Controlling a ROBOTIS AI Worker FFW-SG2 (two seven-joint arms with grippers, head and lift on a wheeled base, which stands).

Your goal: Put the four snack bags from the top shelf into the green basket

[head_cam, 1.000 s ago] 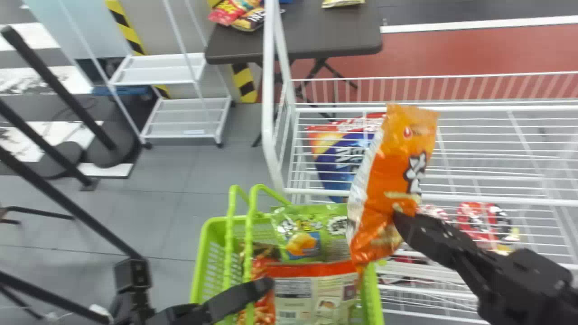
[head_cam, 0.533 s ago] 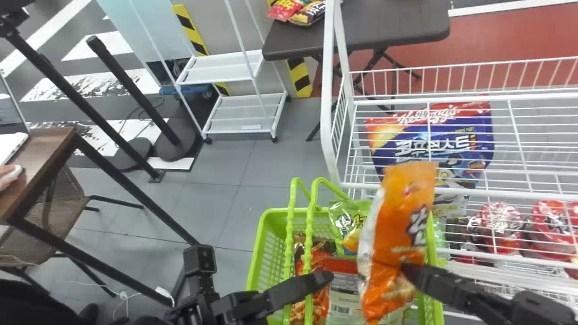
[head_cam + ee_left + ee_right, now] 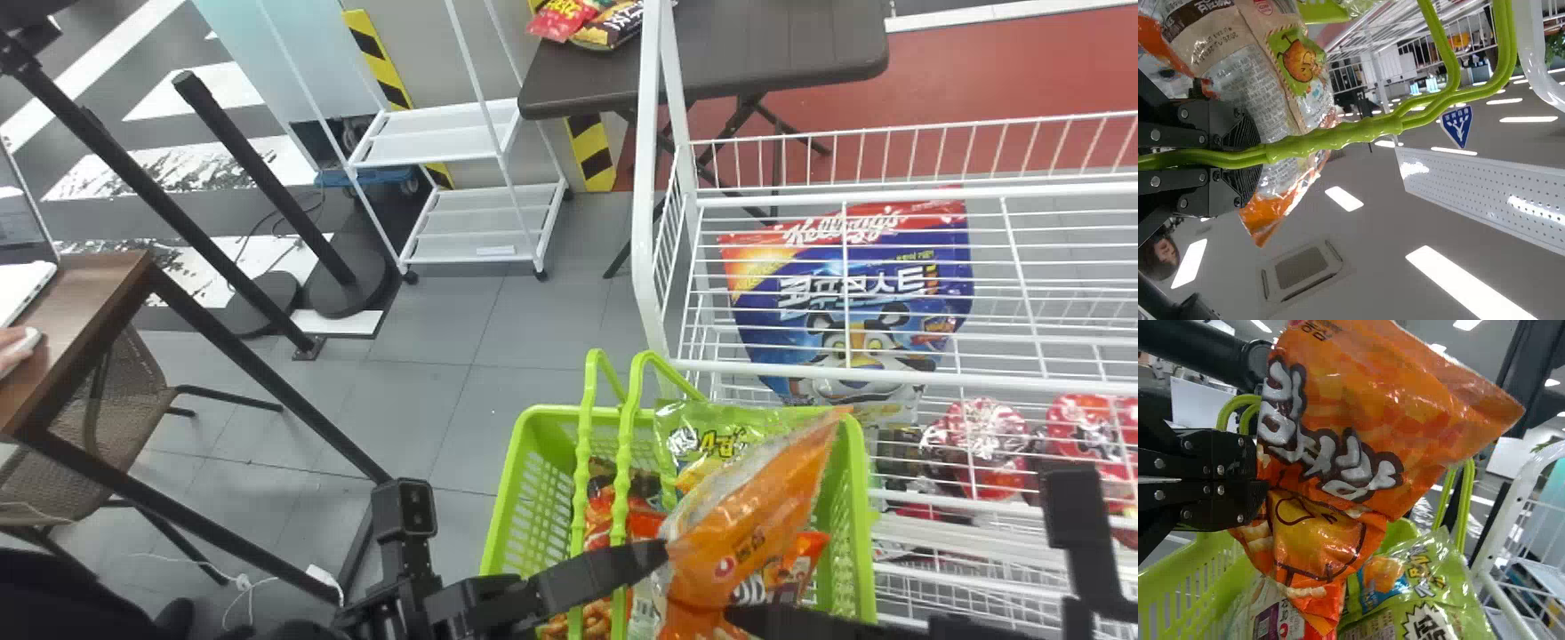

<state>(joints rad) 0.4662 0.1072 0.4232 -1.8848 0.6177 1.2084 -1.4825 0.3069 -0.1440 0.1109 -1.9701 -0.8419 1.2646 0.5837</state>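
Orange snack bag (image 3: 1365, 420), one: crumpled and tilted, gripped by the right gripper (image 3: 1263, 495), fingers closed on it; location, over the green basket (image 3: 502, 524), toward the 3 o'clock side of its mouth. Green snack bag (image 3: 711, 436), one: in the basket, toward 12 o'clock. Left gripper (image 3: 1251, 152), one: closed around the paired handles (image 3: 1338, 135). White wire rack (image 3: 907, 197): 2 o'clock of the basket. Step in hand: placing, probably the fourth bag. Next called for: lower until supported, part the right fingers, withdraw toward 4 o'clock, clear of the handles.
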